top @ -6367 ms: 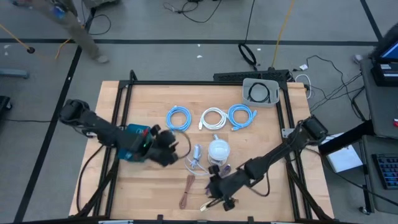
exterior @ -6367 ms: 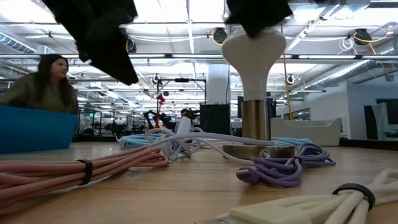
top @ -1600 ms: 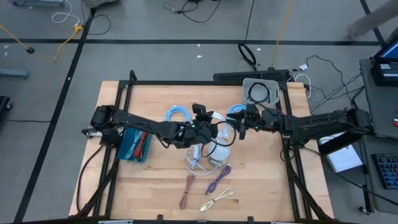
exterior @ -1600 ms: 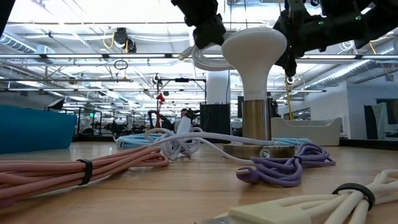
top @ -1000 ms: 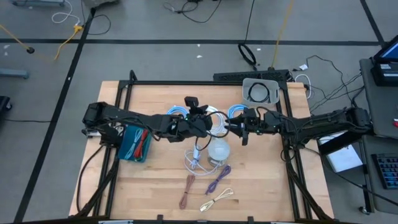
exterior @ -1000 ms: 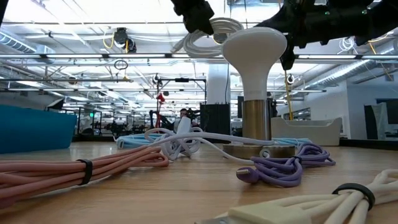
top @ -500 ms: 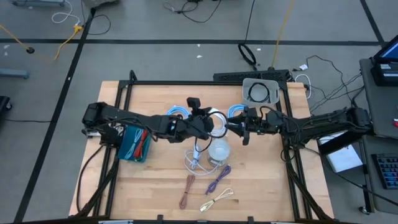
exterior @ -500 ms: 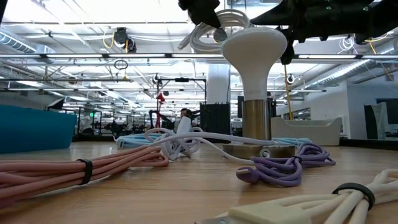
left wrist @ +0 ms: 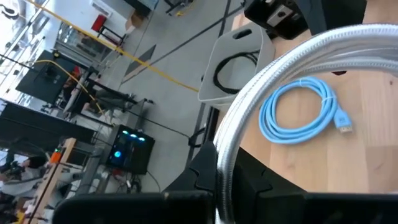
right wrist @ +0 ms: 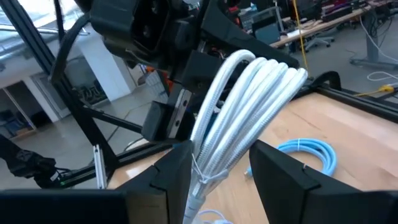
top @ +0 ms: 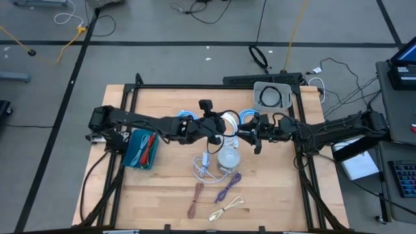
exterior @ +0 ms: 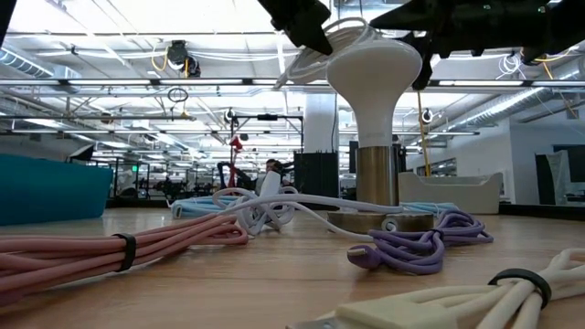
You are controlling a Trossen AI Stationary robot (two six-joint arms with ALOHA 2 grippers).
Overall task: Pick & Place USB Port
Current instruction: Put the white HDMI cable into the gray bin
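Note:
A coiled white cable (top: 229, 121) hangs in the air over the table's middle, with my left gripper (top: 220, 125) shut on it. In the right wrist view the coil (right wrist: 249, 99) runs from the left gripper (right wrist: 177, 102) down between the two fingers of my open right gripper (right wrist: 221, 152). Whether those fingers touch it I cannot tell. In the high view the right gripper (top: 247, 132) faces the left one from the table's right. A USB port as such does not show in any view. My left gripper pinches one strand of the white coil between its two fingers, at the bent end (right wrist: 208, 93) away from my right gripper. The fingers come nearly level from the table's left and lie across that strand. The coil is lifted clear of the table and reaches toward my right gripper.
Just below the coil stands a white dome on a metal stem (top: 227, 156). Light blue cables (top: 252, 118) and a loose white cable (top: 203, 168) lie nearby. Pink (top: 195, 198), purple (top: 227, 186) and cream (top: 225, 208) cables lie near the front edge. A teal bin (top: 140, 149) is left and a grey tray (top: 273, 95) far right.
My left gripper has moved toward the table's right, closer to my right gripper, has turned, and has then shut on the white coil. The coil stays clear of the table, and its free end now lies between the right gripper's fingers.

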